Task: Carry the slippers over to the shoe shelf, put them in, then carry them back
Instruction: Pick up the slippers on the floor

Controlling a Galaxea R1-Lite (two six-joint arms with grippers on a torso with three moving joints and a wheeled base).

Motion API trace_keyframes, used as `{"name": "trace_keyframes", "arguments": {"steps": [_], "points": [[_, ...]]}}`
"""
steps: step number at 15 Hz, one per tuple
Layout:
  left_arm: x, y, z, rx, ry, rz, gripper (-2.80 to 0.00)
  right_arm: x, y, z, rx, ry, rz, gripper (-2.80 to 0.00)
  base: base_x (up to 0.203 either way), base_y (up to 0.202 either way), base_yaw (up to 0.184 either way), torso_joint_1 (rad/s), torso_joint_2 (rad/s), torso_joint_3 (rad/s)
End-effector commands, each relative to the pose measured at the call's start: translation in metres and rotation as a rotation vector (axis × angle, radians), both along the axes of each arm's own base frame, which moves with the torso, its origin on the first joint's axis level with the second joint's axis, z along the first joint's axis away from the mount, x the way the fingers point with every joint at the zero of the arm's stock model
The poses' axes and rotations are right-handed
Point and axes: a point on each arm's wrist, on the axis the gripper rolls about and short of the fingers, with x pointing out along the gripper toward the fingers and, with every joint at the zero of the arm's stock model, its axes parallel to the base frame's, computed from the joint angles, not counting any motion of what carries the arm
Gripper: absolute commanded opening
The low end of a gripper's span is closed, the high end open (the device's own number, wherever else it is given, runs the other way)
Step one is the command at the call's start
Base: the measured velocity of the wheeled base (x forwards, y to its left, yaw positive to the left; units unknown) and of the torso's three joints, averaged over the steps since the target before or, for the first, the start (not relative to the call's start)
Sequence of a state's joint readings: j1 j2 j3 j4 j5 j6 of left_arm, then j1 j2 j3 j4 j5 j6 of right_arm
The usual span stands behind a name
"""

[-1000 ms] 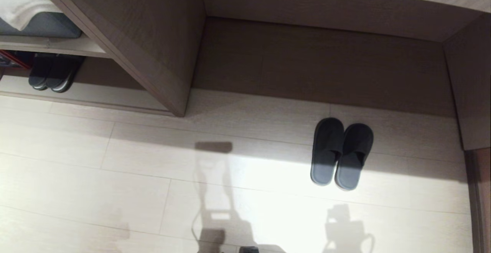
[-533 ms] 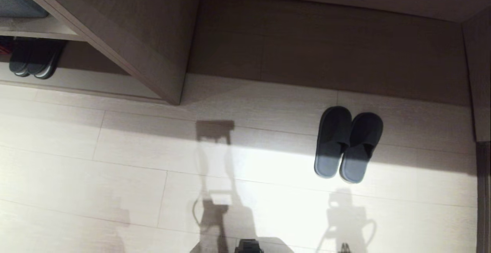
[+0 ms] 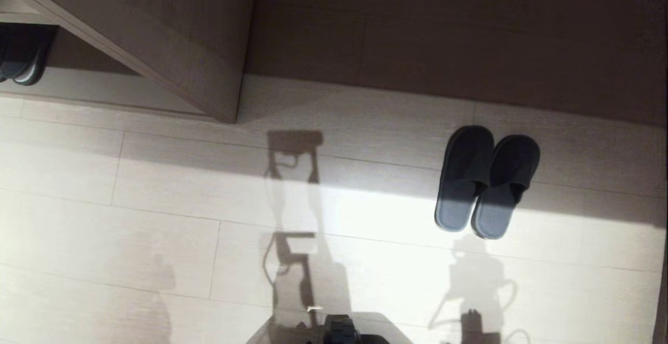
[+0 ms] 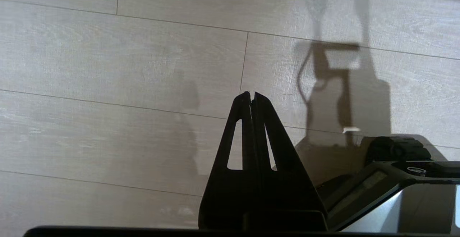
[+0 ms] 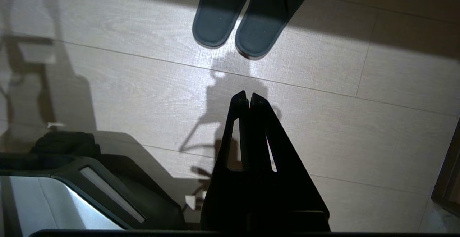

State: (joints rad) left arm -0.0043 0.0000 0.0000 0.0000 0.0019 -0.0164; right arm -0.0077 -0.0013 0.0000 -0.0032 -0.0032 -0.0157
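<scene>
**Spotter:** Where are the slippers right now?

**Operator:** I see the slippers side by side on the pale floor, touching each other, toes toward the dark wood panel, heels in the bright patch of light. Nothing holds them. In the right wrist view they lie ahead of my right gripper, well apart from it.

**Spotter:** And the grippers?

**Operator:** Right one has its fingers pressed together, tips meeting, empty. Left gripper is the same, pressed together over bare floor beside the base, parked.

**Spotter:** What worries you from here?

**Operator:** First, I have to spread the right fingers before I go down; descend like this and I judge I just shove the pair along the floor. Second, they are two loose flat things: pinch one toe band and the other probably stays behind or swings off. Third, the heels sit in glare and the toes in shadow, so I could misjudge the edge.

**Spotter:** And the shoe shelf?

**Operator:** The shoe shelf is far over to the left, with dark shoes already in it. I risk bumping those, or clipping the slanted side panel.
</scene>
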Motion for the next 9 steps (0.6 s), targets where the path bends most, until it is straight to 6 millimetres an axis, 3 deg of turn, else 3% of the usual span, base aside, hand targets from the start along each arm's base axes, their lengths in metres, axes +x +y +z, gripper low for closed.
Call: {"name": "trace_keyframes", "arguments": {"steps": [1, 9], "points": [[0.0001, 0.0, -0.0004, 0.0, 0.002, -0.001, -2.8, -0.0001, 0.0, -0.0001, 0.0, -0.002, 0.0, -2.8, 0.0, 0.0, 0.0, 0.002, 0.01, -0.194], [0.0001, 0.0, -0.0003, 0.0, 0.0, -0.001, -2.8, -0.0001, 0.0, -0.0002, 0.0, 0.0, -0.001, -2.8, 0.0, 0.0, 0.0, 0.003, 0.0, -0.197]]}}
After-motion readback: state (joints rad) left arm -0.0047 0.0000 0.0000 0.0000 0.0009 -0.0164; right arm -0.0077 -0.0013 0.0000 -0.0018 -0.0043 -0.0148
